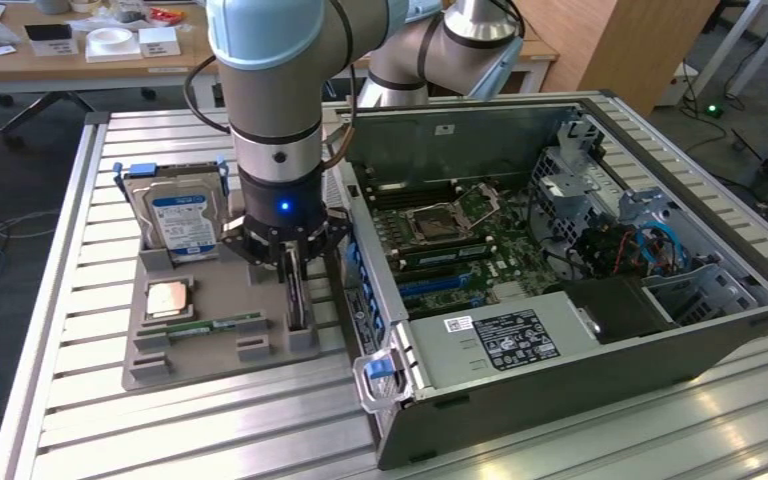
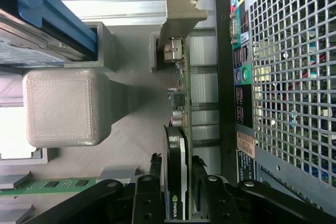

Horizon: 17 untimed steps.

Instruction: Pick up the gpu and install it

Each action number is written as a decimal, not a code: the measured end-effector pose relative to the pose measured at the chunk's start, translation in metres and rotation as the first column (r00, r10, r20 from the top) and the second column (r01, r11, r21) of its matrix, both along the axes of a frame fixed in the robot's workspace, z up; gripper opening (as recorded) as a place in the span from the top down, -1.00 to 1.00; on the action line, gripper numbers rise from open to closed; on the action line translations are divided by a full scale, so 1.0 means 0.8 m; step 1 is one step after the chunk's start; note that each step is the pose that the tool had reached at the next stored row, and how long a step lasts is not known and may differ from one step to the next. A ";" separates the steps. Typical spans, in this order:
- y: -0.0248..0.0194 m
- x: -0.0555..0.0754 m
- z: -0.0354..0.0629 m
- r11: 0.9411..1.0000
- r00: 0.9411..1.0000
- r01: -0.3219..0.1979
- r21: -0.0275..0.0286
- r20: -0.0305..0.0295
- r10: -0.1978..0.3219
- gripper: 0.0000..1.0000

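Note:
The gpu (image 1: 297, 303) stands on edge in a slot at the exterior view's right side of the grey parts tray (image 1: 224, 358). In the wrist view the gpu (image 2: 179, 103) shows its green board edge, black cooler and silver end bracket (image 2: 181, 9). My gripper (image 1: 291, 262) is straight above it, lowered over its top edge. The gripper (image 2: 176, 182) is partly closed and straddles the card. One black finger (image 2: 146, 190) sits on each side with a narrow gap, and the card rests in its slot.
The tray also holds a hard drive (image 1: 180, 222), a processor chip (image 1: 171, 298) and a memory stick (image 1: 217, 325). An open computer case (image 1: 704, 330) lies right beside the tray, motherboard (image 1: 451, 240) exposed. Its perforated rear panel (image 2: 294, 77) is close to the card.

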State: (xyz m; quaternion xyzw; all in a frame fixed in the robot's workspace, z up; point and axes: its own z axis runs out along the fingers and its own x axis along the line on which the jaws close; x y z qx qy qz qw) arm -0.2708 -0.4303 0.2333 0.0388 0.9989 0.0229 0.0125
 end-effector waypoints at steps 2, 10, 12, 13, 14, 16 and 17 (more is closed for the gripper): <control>0.0000 0.000 0.000 1.000 1.000 0.000 0.000 0.000 0.000 0.42; 0.0000 0.000 0.000 1.000 1.000 0.000 0.000 0.000 0.000 0.47; 0.0000 0.000 0.000 1.000 1.000 0.000 0.000 0.000 0.000 0.47; 0.0000 -0.002 0.000 1.000 1.000 0.000 0.000 0.000 0.000 0.47; 0.0000 -0.004 0.000 1.000 1.000 0.000 0.000 0.001 0.000 0.47; 0.0000 -0.007 0.000 1.000 1.000 0.000 0.000 0.001 0.000 0.47; 0.0000 -0.008 0.000 1.000 1.000 0.000 0.000 0.001 0.000 0.47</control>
